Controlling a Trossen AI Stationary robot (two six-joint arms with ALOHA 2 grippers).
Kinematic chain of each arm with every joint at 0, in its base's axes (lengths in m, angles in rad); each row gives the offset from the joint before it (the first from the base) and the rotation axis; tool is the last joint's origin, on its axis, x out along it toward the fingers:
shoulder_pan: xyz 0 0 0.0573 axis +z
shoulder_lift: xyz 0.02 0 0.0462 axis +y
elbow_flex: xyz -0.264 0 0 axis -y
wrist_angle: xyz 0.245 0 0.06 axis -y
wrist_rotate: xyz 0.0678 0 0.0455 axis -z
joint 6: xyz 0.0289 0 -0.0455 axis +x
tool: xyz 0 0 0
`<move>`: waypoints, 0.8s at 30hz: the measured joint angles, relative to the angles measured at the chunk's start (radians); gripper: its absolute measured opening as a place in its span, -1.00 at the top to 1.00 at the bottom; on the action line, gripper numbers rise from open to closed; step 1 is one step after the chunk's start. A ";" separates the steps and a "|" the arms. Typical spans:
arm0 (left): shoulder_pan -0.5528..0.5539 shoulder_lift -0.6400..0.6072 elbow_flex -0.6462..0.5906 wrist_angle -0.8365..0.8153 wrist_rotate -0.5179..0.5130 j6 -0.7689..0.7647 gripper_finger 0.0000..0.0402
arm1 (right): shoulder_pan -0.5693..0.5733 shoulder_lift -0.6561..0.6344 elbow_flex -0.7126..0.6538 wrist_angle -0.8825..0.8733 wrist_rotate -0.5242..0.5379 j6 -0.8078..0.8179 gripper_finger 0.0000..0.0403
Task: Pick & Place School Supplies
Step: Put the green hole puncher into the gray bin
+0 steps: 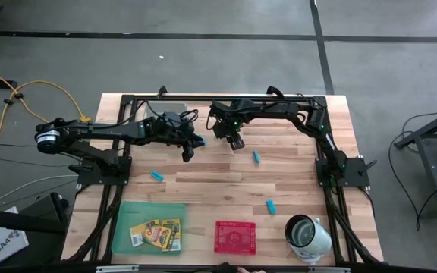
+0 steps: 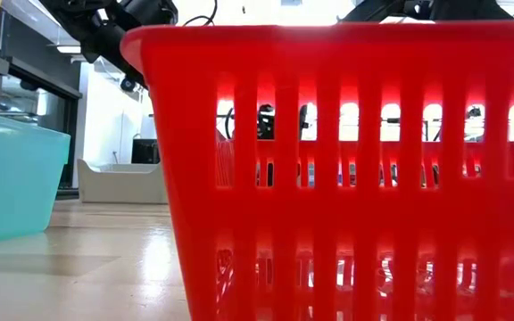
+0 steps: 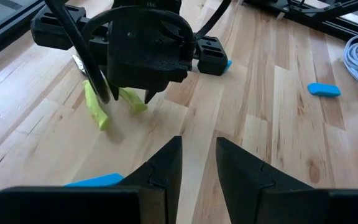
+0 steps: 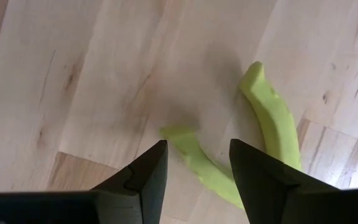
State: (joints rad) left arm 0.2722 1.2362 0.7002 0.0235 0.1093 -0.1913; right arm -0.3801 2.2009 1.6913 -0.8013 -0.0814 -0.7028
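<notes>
Right gripper is hanging directly above a plier-like tool at the far middle of the table, fingers spread and nothing between them — the two yellow-green handles splay on the wood just beyond the tips, one of them running into the gap. That pose reads as lining up for a grab, with the fingers set wide enough to take a handle.

Over on the left, the left gripper sits higher and a bit nearer, also parted and empty, pointing across at the other arm — it looks like it's waiting, keeping clear. A light-blue piece lies just beside its tip.

Sorting is partly done, by the look of it: crayon boxes are already lying in the green tray at the near edge, with the red tray beside it. Four light-blue pieces are loose on the table — one by the left gripper's tip, one by the left arm, one past the right gripper, one toward the white cup. The cup lies tipped at the near right corner.
</notes>
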 joint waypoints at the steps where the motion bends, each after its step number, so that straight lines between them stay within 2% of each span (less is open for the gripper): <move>1: 0.000 0.000 0.000 0.000 0.000 0.000 0.53 | 0.000 0.000 0.000 0.000 0.000 0.005 0.18; 5: 0.000 0.000 0.000 0.000 0.000 0.000 0.53 | 0.004 0.000 0.000 -0.005 0.015 0.024 0.18; 14: 0.000 0.000 0.000 0.003 0.000 0.010 0.53 | -0.016 0.000 0.000 -0.061 -0.002 -0.111 0.18; 24: 0.000 0.000 0.000 0.003 0.000 0.010 0.53 | -0.014 -0.001 -0.024 -0.035 0.048 -0.166 0.20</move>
State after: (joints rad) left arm 0.2724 1.2362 0.7002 0.0263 0.1089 -0.1818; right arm -0.3945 2.2002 1.6676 -0.8363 -0.0337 -0.8684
